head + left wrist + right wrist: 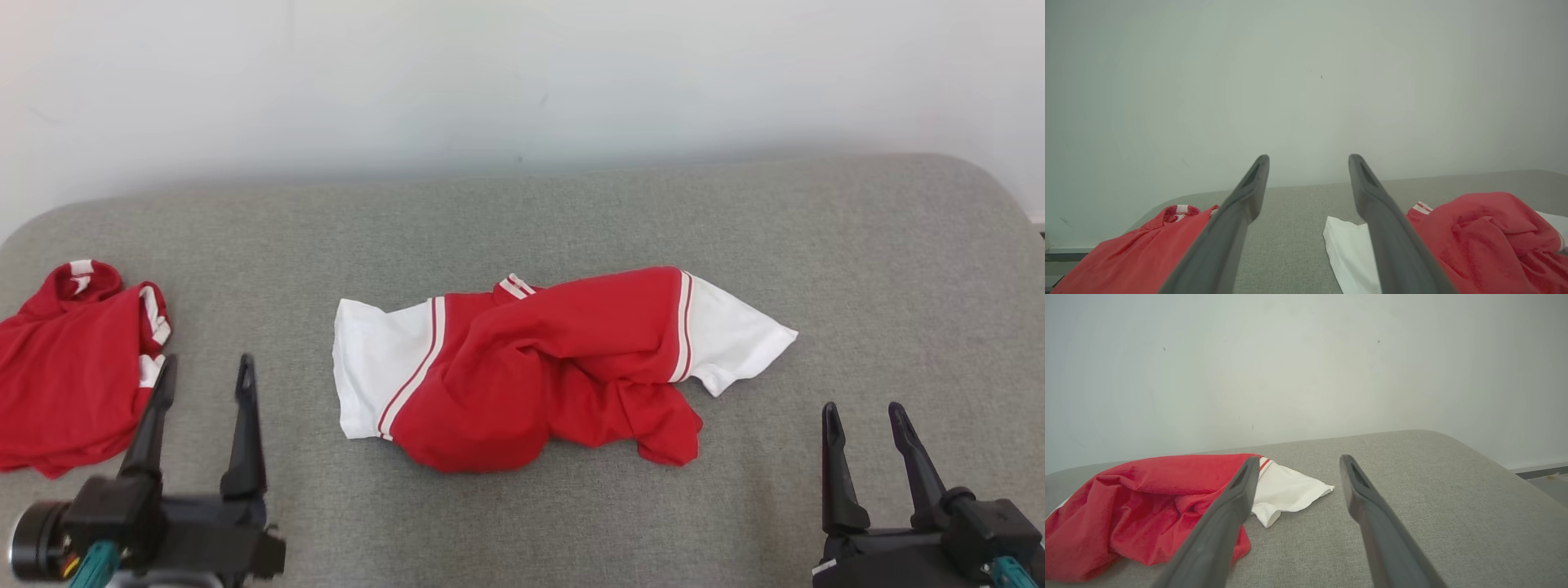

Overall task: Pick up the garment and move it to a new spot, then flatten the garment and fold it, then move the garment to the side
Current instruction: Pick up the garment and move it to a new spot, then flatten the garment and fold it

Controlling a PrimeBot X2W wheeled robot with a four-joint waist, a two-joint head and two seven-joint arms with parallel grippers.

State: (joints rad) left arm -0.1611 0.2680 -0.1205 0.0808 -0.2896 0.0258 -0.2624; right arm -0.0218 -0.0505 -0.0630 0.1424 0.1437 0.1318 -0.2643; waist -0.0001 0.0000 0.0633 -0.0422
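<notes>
A crumpled red garment (539, 367) with white sleeves lies mid-surface on the grey padded top (571, 220); it also appears as the garment (1486, 232) in the left wrist view and the garment (1147, 502) in the right wrist view. My left gripper (206, 377) stands open at the lower left, between the two shirts, holding nothing; its fingers (1237, 220) frame bare grey cloth. At the lower right my right gripper (865, 420) is open too, clear of the white sleeve (735, 335), with its fingers (1372, 514) spread apart.
A second red shirt with white trim (69, 367) lies bunched at the far left edge, seen also as the second shirt (1139, 253). A pale wall (522, 82) rises behind the surface. The padded top's rounded right corner (1453, 441) drops away.
</notes>
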